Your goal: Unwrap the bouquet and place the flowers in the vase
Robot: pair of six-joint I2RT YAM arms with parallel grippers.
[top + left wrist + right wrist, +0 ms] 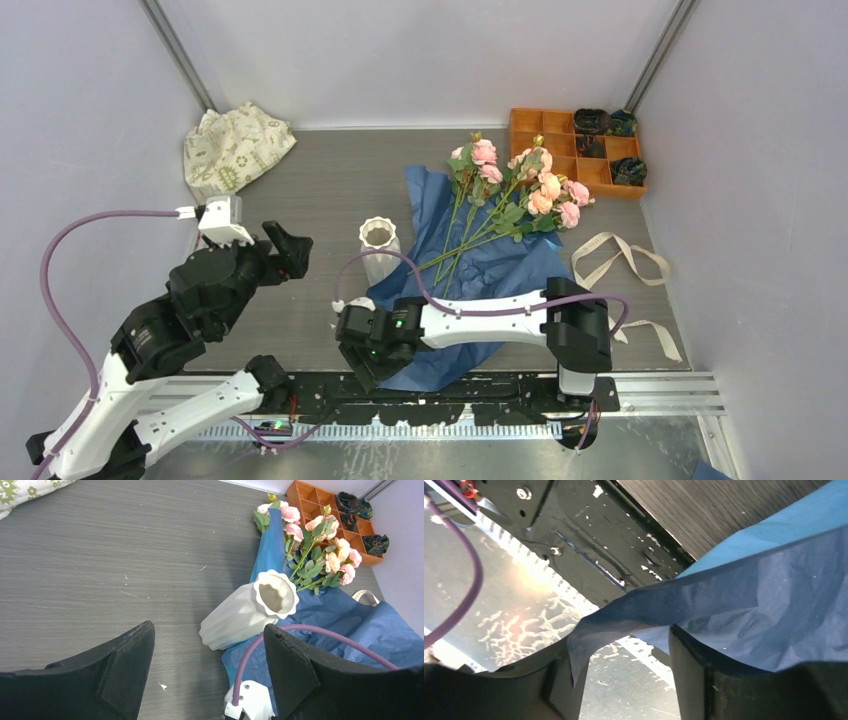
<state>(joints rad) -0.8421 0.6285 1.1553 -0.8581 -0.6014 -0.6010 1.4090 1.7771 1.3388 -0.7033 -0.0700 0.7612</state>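
On the grey wooden table (320, 200) the blue wrapping paper (500, 270) lies unfolded, with the flowers (520, 195) on it and the vase (379, 245) upright just beside its left edge. The right gripper (621, 650) has its jaws apart around the near paper corner; the left gripper (288, 250) is wide and empty. We fear that a pull on the paper could drag the stems against the vase and tip it.

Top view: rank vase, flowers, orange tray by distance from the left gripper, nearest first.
From the left gripper:
1. vase, just to its right, mid-table.
2. flowers, further right and back, lying on the blue paper.
3. orange tray, far right corner.
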